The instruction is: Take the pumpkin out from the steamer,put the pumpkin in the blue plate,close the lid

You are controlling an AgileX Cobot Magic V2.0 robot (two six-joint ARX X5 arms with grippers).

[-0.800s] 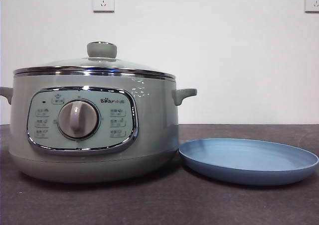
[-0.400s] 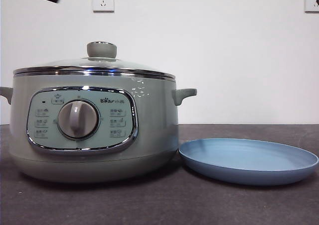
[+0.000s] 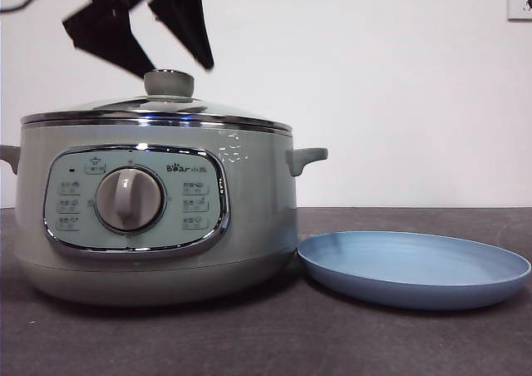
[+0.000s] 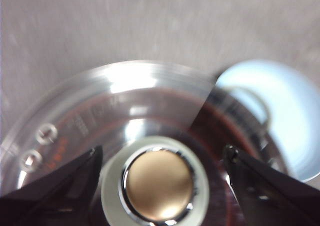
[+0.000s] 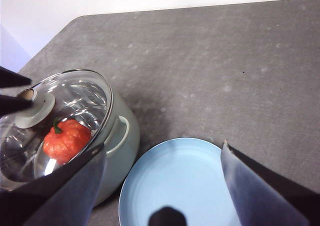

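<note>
Pumpkin [image 5: 66, 140] sits inside the steamer [image 3: 158, 218], under the closed lid [image 3: 158, 110]. You see it only in the right wrist view, orange-red through the glass, green stem toward the lid's knob [image 5: 36, 110]. Front view hides it behind the pot wall. Squat and round, so no clear long axis; exact tilt hard to read through the reflections.

Left claw [image 3: 170, 60] hangs just above the knob in the front view, jaws spread. Left wrist view looks straight down on the knob [image 4: 157, 183], one jaw on either side, neither touching it. That view is blurred.

Right claw [image 5: 162, 186] is spread wide over the blue plate [image 5: 182, 183], holding nothing.

Blue plate [image 3: 416, 269] lies flat on the grey surface [image 3: 266, 343], just beside the steamer on its handle [image 3: 306, 158] side. Lid is what stands between you and the pumpkin. Wall socket [image 3: 520, 2] at the top corner of the front view.
</note>
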